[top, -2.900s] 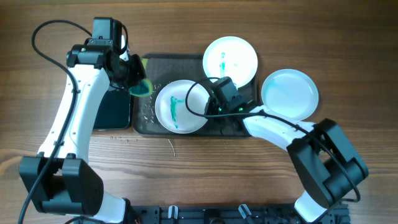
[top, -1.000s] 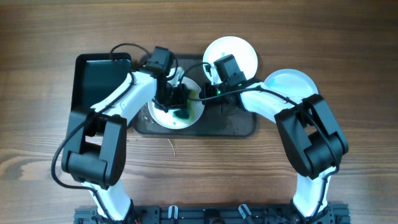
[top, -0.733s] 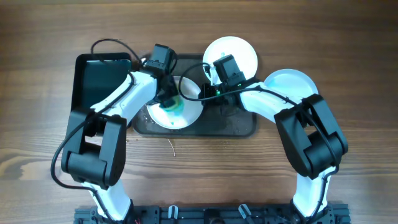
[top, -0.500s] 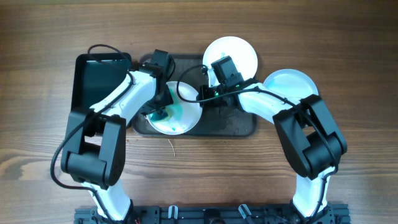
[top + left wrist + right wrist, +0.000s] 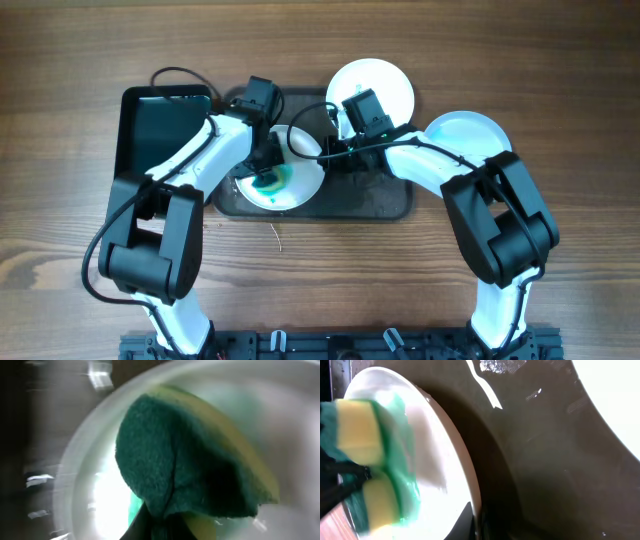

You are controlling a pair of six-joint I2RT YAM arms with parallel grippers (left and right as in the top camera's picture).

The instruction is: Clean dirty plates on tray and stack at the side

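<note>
This looks like a robotics lab bench staged as a dishwashing station, not a real kitchen. Two white robot arms (image 5: 190,165) with looping black cables rise from a black mounting rail (image 5: 330,345) at the near edge of a wood-grain table (image 5: 560,60). Toward the far edge sit a dark tray (image 5: 370,200), a green-smeared white plate (image 5: 300,190), a sponge (image 5: 268,180) and a black bin (image 5: 150,130).

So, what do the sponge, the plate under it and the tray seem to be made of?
The sponge: soft foam, yellow body with a fibrous-looking green scouring face. The plate: glossy white, ceramic or hard plastic; the look leaves it open. The tray: dark, smooth, with a wet sheen, likely plastic.
</note>
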